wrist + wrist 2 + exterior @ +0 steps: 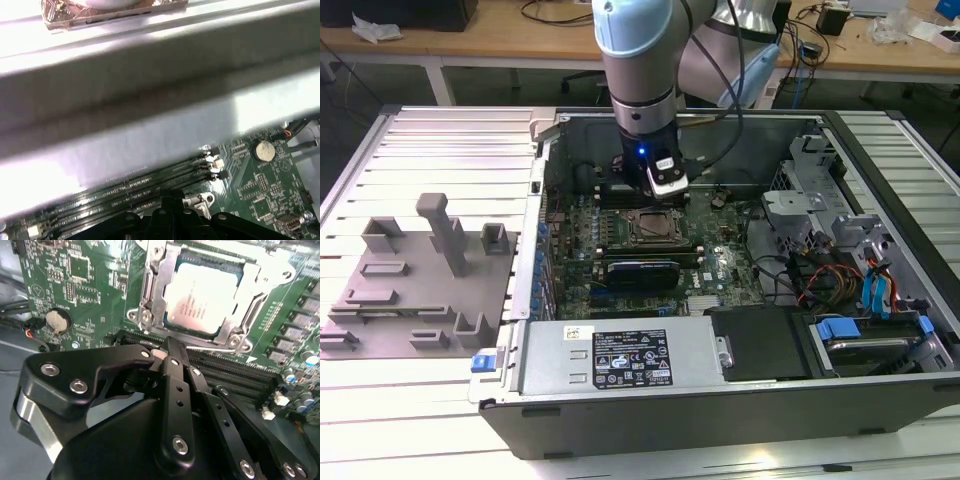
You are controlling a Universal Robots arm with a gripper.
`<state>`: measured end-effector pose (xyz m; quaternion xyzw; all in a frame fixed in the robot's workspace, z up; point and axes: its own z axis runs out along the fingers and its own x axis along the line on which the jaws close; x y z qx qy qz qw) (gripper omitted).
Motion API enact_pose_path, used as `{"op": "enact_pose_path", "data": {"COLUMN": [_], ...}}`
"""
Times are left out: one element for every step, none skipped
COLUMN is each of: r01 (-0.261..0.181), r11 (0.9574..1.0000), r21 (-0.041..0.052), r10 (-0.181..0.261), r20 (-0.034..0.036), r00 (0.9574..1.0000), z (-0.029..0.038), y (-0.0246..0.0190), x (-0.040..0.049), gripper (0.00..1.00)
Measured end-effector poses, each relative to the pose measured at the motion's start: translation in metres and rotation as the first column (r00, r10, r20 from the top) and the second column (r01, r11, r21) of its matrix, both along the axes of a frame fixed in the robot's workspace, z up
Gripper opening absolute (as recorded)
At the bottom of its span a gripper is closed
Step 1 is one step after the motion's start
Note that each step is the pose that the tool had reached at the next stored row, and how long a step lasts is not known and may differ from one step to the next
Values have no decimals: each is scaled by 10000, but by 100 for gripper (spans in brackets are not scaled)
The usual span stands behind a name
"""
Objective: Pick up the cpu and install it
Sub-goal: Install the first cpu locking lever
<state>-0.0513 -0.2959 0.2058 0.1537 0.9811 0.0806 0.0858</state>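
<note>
Exterior view, arm: I see my gripper (665,185) lowered into the open computer case (650,420), hanging above the motherboard (620,225) just behind the socket (656,229).
Exterior view, surroundings: the grey fixture blocks (415,285) sit well away from the gripper, towards the exterior view's left, outside the case; the black graphics card (642,273) lies just past the socket on the side away from the gripper.
Second wrist view, cpu: the cpu (202,297) lies flat inside the socket frame (150,295), its silver top facing up, just ahead of my fingertips and not touching them.
Second wrist view, hand: the black fingers (170,365) look drawn close together with nothing between them; I judge the hand empty, the chip already seated.
Second wrist view, nearby parts: the memory slots (235,372) run between the fingertips and the socket; a coin battery (57,320) sits off to one side.
First wrist view: the finger tips (172,217) hover over the memory slots (125,192), with the coin battery (263,149) beyond them.
Doing it well: I judge the chip should lie level in the frame with no corner riding up, so I would keep any motion slow and straight, clear of the frame's metal edges.
</note>
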Motion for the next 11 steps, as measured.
{"op": "enact_pose_path", "data": {"r01": [7,9,8,7,9,10,9,9,8,9,10], "r11": [10000,10000,10000,10000,10000,10000,10000,10000,10000,10000,10000], "r21": [0,0,0,1,-4,-10,-11,-11,-11,-11,-11], "r10": [-7,-9,-8,-7,-9,-10,-9,-9,-8,-8,-9], "r20": [2,2,2,4,10,40,100,206,267,334,375], "r00": [10000,10000,10000,10000,10000,10000,9999,9998,9996,9994,9993], "z": [0,0,0,0,0,-2,-6,-14,-18,-24,-27], "y": [9,12,12,12,12,13,13,13,13,13,13], "x": [0,0,0,0,-2,-8,-19,-43,-58,-76,-88], "gripper": [11,11,11,11,11,11,11,11,11,11,11]}}
